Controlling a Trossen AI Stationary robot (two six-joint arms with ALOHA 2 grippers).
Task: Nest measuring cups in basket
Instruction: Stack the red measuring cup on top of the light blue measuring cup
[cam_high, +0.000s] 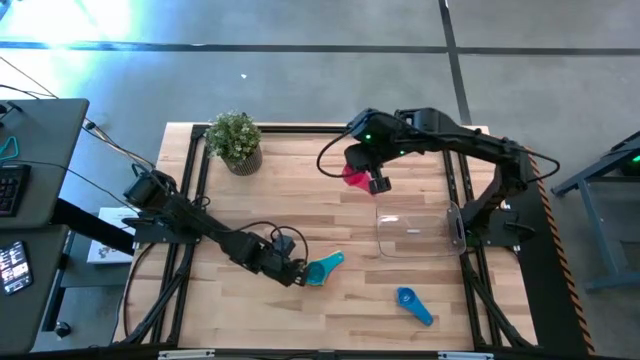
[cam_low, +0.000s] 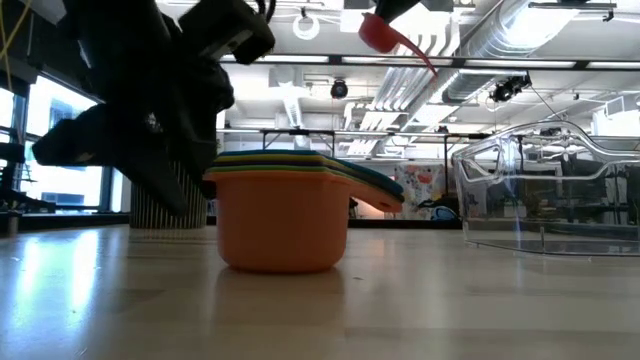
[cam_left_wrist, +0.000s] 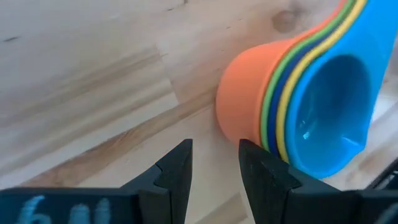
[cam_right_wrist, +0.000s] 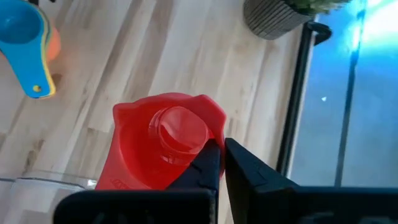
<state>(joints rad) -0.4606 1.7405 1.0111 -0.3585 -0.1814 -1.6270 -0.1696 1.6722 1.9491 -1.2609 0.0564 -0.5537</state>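
Tabletop (cam_high: 330, 310) pale butcher-block wood — potted plant (cam_high: 235, 140) at far edge.

Orange-bottomed cup stack (cam_low: 282, 220), teal top; red cup (cam_right_wrist: 163, 147); blue cup (cam_high: 412, 304); clear basket (cam_high: 420, 232).

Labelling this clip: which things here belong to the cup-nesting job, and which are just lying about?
Job:
- red cup, held in right claw
- stacked cups by left claw
- blue cup
- clear tub

Lying about:
- potted plant

Lab or workshop, exposed ceiling ducts (cam_low: 500, 45), concrete floor (cam_high: 300, 80)
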